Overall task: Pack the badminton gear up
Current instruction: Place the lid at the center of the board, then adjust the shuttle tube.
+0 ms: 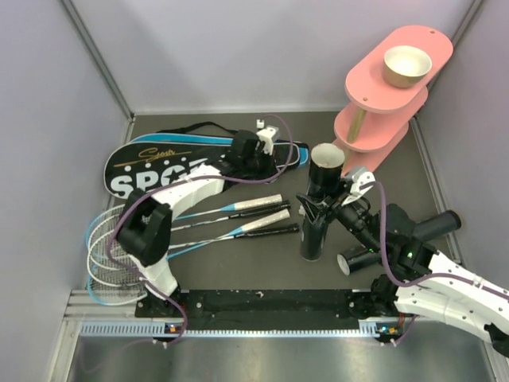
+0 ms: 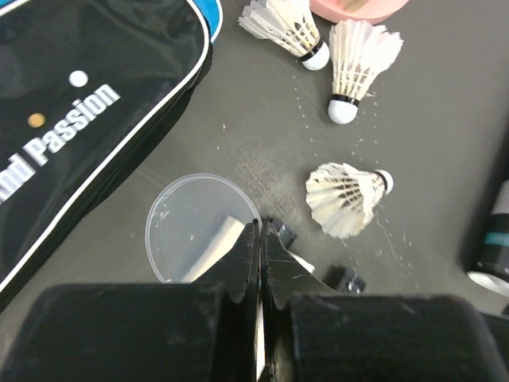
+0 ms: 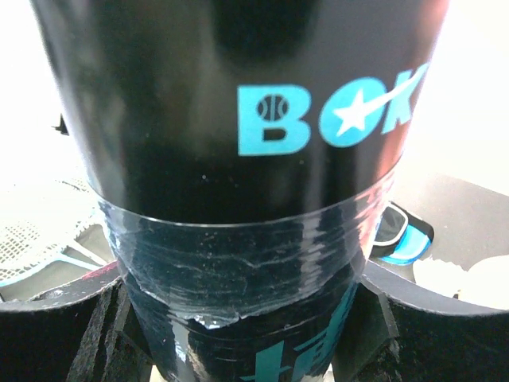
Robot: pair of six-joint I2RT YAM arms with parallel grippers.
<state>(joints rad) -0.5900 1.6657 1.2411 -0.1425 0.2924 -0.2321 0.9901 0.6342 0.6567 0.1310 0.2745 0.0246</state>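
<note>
My right gripper (image 1: 328, 200) is shut on an upright black tube (image 1: 322, 171) with teal lettering; that tube (image 3: 238, 103) fills the right wrist view, with a finger on each side. A second black tube (image 1: 351, 260) lies beside the right arm. My left gripper (image 2: 261, 231) is shut with nothing seen in it, its tips over the edge of a clear round lid (image 2: 187, 223). Three white shuttlecocks (image 2: 346, 195) (image 2: 358, 60) (image 2: 282, 24) lie on the mat ahead of it. The black racket bag (image 1: 155, 171) lies at the back left. Four rackets (image 1: 238, 215) lie at centre left.
A pink three-tier stand (image 1: 382, 95) with a tan bowl (image 1: 406, 65) on top stands at the back right. Grey walls close in the mat on three sides. The racket heads (image 1: 107, 255) reach the left front corner. The left arm (image 1: 191, 191) crosses over the bag.
</note>
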